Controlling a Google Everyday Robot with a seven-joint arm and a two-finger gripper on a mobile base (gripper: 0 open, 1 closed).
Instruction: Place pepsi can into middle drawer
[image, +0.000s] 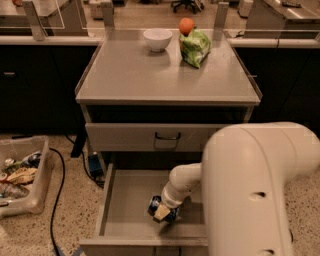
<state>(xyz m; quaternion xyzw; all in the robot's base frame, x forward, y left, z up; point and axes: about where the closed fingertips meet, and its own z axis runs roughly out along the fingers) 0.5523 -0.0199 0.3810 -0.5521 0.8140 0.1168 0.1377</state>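
One gripper (163, 213) sits low inside the middle drawer (125, 200), pressed against the pepsi can (154, 204). It clamps the can. The can hangs just above the drawer floor (near its middle). Above the gripper is a closed drawer front (130, 137); far beyond, a white bowl (157, 39) and a green snack bag (195, 47).

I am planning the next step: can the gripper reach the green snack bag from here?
Probably not directly. The gripper is low in the open middle drawer, at the pepsi can, and the green snack bag lies on the cabinet top above; the arm must draw out and rise first.
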